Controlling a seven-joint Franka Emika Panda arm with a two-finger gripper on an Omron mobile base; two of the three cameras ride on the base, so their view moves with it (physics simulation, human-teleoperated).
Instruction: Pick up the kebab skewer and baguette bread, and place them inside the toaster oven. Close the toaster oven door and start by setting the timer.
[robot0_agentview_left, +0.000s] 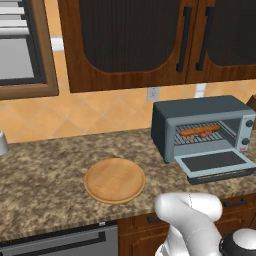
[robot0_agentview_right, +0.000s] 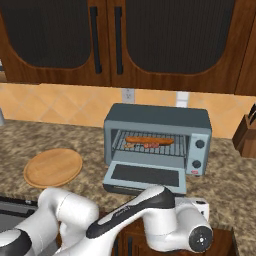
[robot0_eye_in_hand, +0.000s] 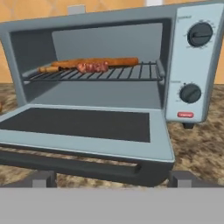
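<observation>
The toaster oven (robot0_eye_in_hand: 188, 61) stands on the speckled granite counter (robot0_agentview_left: 45, 175) with its door (robot0_eye_in_hand: 83, 127) dropped flat, the dark bar handle (robot0_eye_in_hand: 74, 164) at the front edge. On the wire rack lie the slim orange-brown baguette bread (robot0_eye_in_hand: 103, 62) and, just in front, the kebab skewer (robot0_eye_in_hand: 89, 67) with reddish chunks. The gripper (robot0_eye_in_hand: 111, 177) hangs spread apart, empty, just before the handle. A round wooden board (robot0_agentview_left: 114, 180) lies well to the left.
</observation>
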